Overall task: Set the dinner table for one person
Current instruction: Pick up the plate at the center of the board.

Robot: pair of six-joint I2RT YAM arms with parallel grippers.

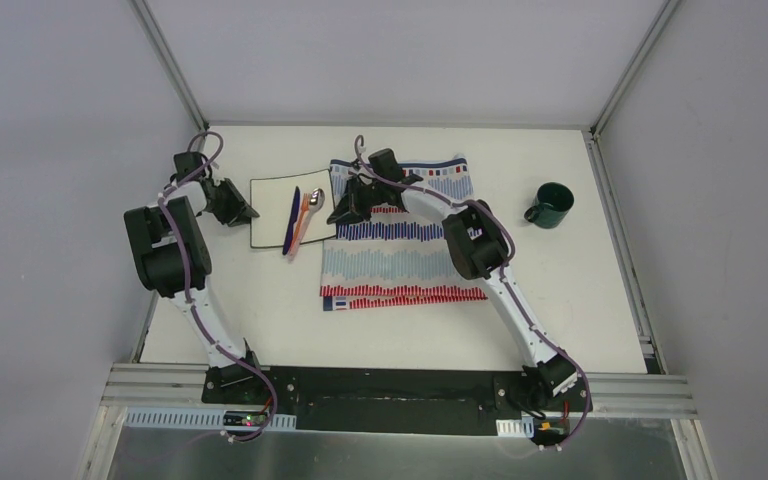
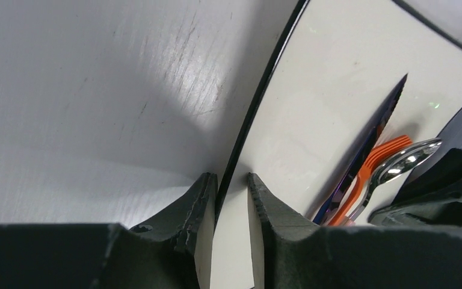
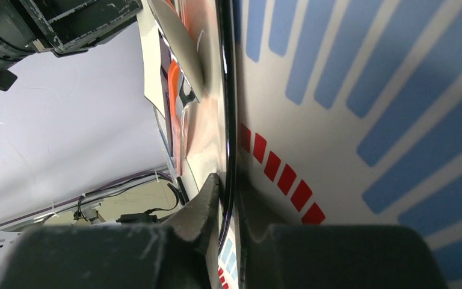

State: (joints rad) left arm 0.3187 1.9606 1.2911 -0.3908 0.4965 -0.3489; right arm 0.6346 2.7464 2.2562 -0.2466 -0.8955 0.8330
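Two hands at plate (image 1: 272,212): right hand (image 3: 228,201) pinches rim; left hand (image 2: 233,188) grip unclear.

dinner table (image 2: 96,90) cropped, spoon (image 2: 410,156) partly hidden

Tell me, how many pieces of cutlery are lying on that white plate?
3, bunched together toward the right side of the plate: a dark blue knife leftmost, an orange fork in the middle, a shiny metal spoon rightmost. They overlap, so another could hide beneath.

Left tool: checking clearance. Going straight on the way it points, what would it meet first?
The plate: the left tool straddles its rim; beyond, probably the blue knife.
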